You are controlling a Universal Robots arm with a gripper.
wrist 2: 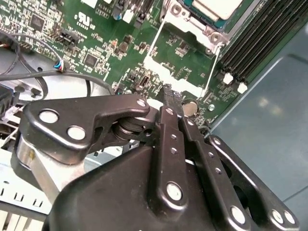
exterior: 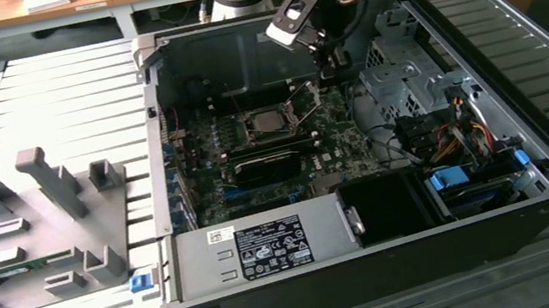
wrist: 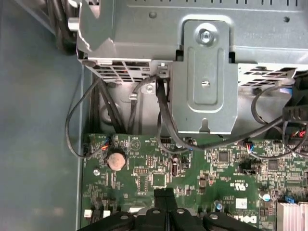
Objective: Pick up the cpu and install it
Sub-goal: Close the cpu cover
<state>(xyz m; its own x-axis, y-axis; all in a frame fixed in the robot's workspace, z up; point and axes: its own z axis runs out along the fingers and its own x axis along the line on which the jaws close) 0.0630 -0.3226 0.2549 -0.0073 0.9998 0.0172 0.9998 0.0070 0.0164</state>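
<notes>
Hand (wrist 2: 172,96) closed and empty, tips over board (wrist 2: 96,38) beside socket frame (wrist 2: 214,36), cpu (wrist 2: 221,6) lying inside

Exterior view: even, diffuse light from above. The slatted table (exterior: 48,84) reads bright, the computer case (exterior: 386,270) interior dimmer, with the motherboard (exterior: 287,160) in soft shade. Second wrist view: glare washes the cpu (wrist 2: 219,7) lid near white; small highlights on gripper (wrist 2: 172,94) screw heads. First wrist view: drive cage (wrist: 207,72) evenly lit, shadow beneath it; bluish cast on the bare case panel (wrist: 38,120).
</notes>
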